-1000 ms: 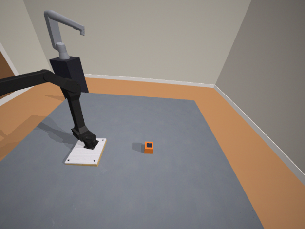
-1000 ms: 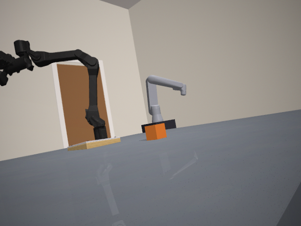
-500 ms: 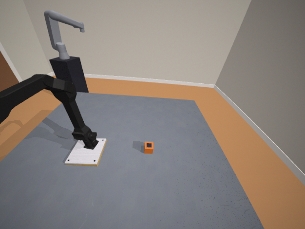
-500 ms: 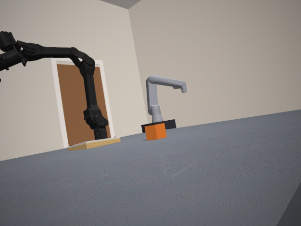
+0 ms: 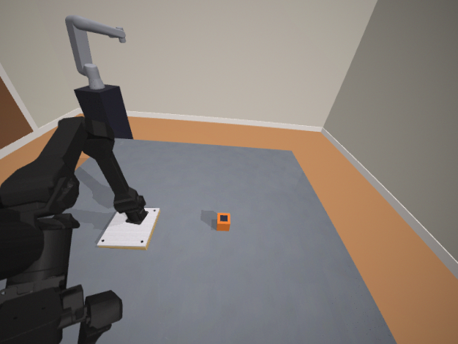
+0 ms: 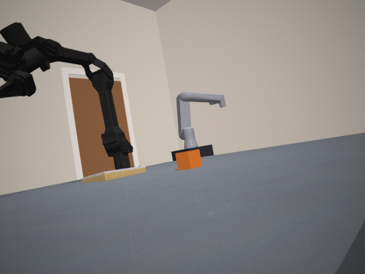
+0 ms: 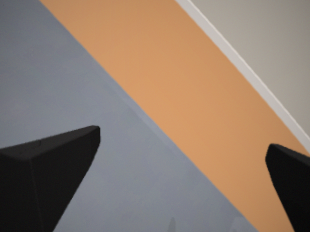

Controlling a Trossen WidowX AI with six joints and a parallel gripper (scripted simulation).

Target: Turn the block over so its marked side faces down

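Note:
A small orange block (image 5: 223,226) (image 6: 188,160) rests on the blue-grey table (image 5: 266,281) (image 6: 235,212). Its dark square mark (image 5: 223,218) faces up in the top view. In the exterior view only plain orange sides show. My gripper (image 7: 182,143) is open and empty, with its two black fingers wide apart in the wrist view. It is up at the left side of the top and exterior views, well away from the block and partly cut off by the frame edge. The block is not in the wrist view.
My black arm (image 5: 114,173) (image 6: 107,109) stands on a white-topped board (image 5: 121,236) (image 6: 126,174) left of the block. A grey arm (image 5: 79,47) (image 6: 184,118) stands on a dark pedestal (image 5: 103,110) (image 6: 207,150) at the back. Beige walls surround the orange floor (image 5: 222,131) (image 7: 170,103).

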